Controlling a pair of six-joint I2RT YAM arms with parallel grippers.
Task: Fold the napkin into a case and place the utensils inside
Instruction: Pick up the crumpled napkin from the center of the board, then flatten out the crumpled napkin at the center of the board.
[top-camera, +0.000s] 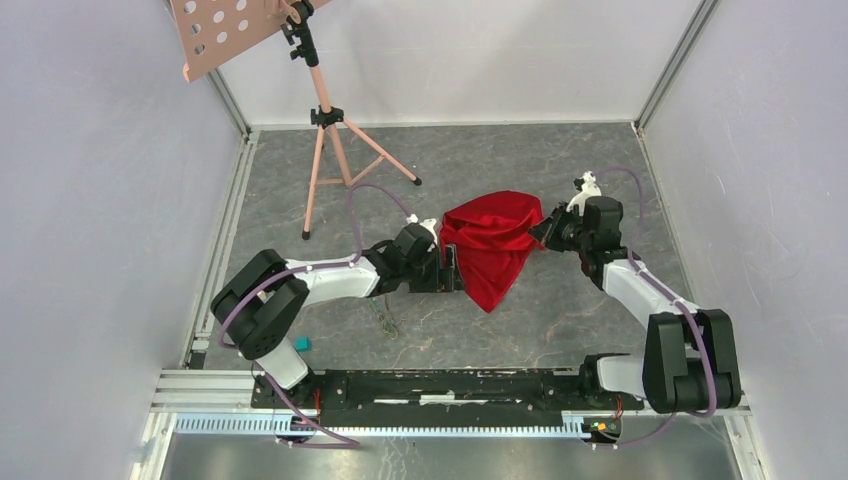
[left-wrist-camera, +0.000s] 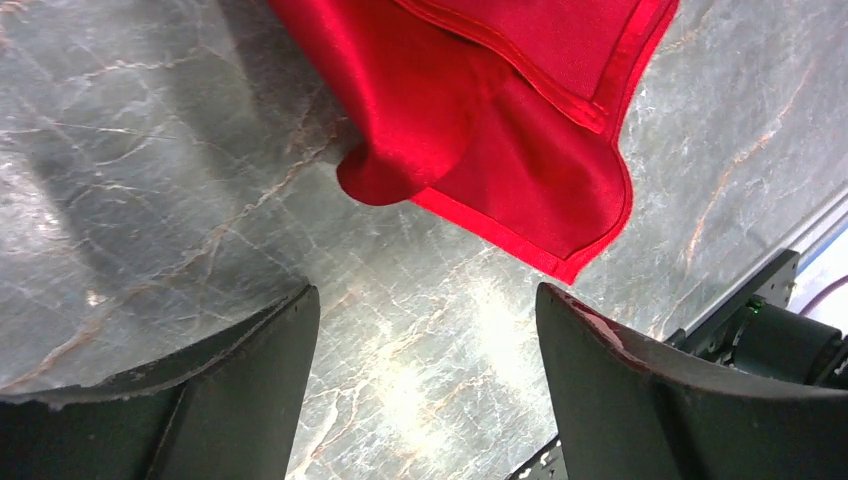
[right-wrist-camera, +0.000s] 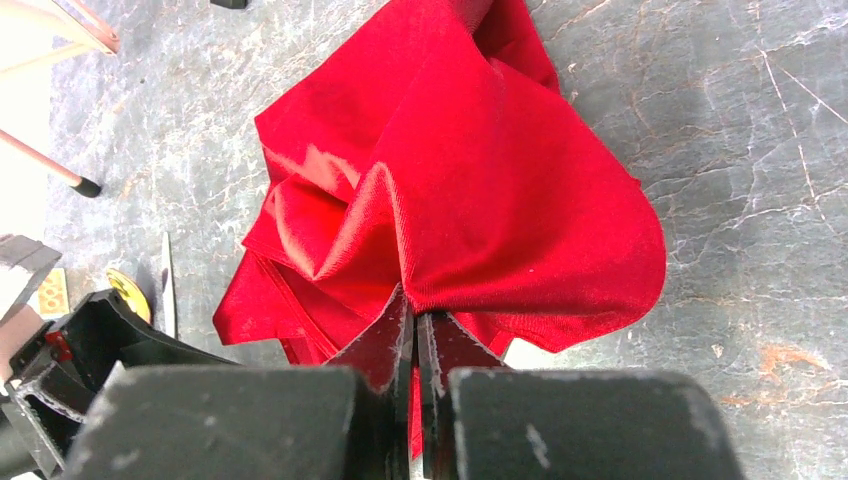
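A grey marbled desk (top-camera: 560, 320), walled in by pale panels, with two black-and-white robot arms reaching in from its near edge. Between them lies the napkin (top-camera: 490, 245), a bright red velvety cloth. It is bunched into a rough triangular heap near the middle of the desk, with one point trailing toward the arms. It has no neat shape. The right wrist view shows loose billows and several overlapping layers, and the left wrist view shows hemmed edges lying crookedly over one another.

The right claw (right-wrist-camera: 413, 322) has its fingers pressed together on a pucker at the napkin's right-hand edge, pinching the cloth so that it tents up from the grip. The left claw (left-wrist-camera: 428, 300) is spread wide and holds nothing. It sits just beside the napkin's left side, with bare desk between its fingers and a hemmed corner of cloth ahead of them.

The utensils (top-camera: 385, 318) lie on the desk apart from the napkin, near the left arm. In the right wrist view the bowl of a gold spoon (right-wrist-camera: 125, 290) and a thin metal piece (right-wrist-camera: 165, 285) peep out beside that arm. None of them is inside the cloth.

By the look of it, the task is at an early stage. No case has been formed, the folding is barely under way, and putting the cutlery inside is all to come.

A pink music stand (top-camera: 325, 120) stands at the far left. A small teal block (top-camera: 303, 343) sits by the left arm's base.
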